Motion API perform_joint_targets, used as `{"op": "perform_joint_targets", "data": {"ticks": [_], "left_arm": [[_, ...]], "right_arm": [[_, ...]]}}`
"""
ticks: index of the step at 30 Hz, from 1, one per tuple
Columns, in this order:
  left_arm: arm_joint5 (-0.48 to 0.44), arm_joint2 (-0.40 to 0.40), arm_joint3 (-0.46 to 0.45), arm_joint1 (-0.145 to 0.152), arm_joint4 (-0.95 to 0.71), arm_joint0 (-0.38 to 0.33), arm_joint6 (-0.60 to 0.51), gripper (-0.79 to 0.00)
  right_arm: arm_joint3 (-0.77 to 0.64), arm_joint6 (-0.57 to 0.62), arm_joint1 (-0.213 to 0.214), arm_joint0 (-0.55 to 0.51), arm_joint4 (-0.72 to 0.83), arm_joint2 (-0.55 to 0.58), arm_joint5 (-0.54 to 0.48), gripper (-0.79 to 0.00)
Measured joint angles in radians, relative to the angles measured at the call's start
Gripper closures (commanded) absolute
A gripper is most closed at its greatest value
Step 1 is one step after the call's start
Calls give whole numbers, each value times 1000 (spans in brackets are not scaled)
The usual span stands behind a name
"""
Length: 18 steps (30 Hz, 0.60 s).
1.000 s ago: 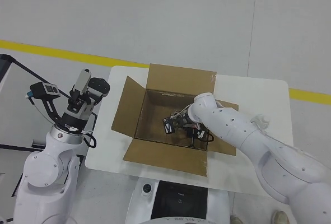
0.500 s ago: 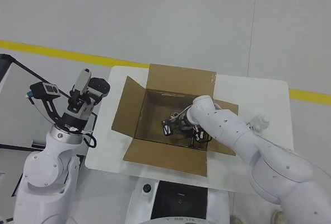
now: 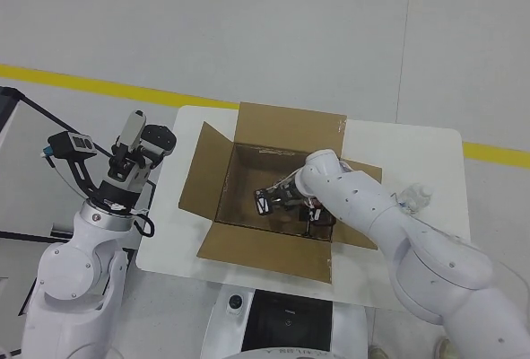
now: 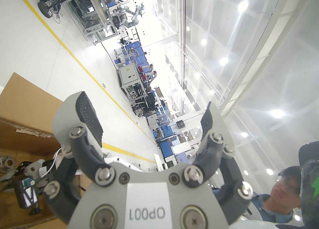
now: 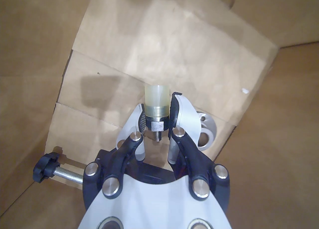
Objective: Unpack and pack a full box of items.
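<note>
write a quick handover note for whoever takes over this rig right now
Left gripper: open, empty, raised to the side of the cardboard box.
Right gripper: inside the box, shut on the rubber bumper with its nut and stud.
On the box floor: metal flange, black knob screw.
Done: bumper gripped.
Left: probably lift it out, then the flange and knob screw; repacking comes after.

Glossy white arms [image 3: 408, 233], black-linked white right gripper [image 5: 158, 105], silver screws [image 5: 200, 187].

Box [image 5: 174, 40] matt brown cardboard; bumper [image 5: 156, 101] translucent plastic, metal stud; flange [image 5: 206, 130] smooth metal; knob [image 5: 44, 167] black plastic.
</note>
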Motion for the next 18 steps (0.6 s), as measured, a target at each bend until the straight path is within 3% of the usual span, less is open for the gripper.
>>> {"op": "perform_joint_targets", "data": {"ticks": [11,18], "left_arm": [[0,0,0,0,0,0,0,-785],[0,0,0,0,0,0,0,-785]], "right_arm": [[-96,-114,51,40,-45,38,43,0],[-312,-73,154,36,-64,124,45,0]]}}
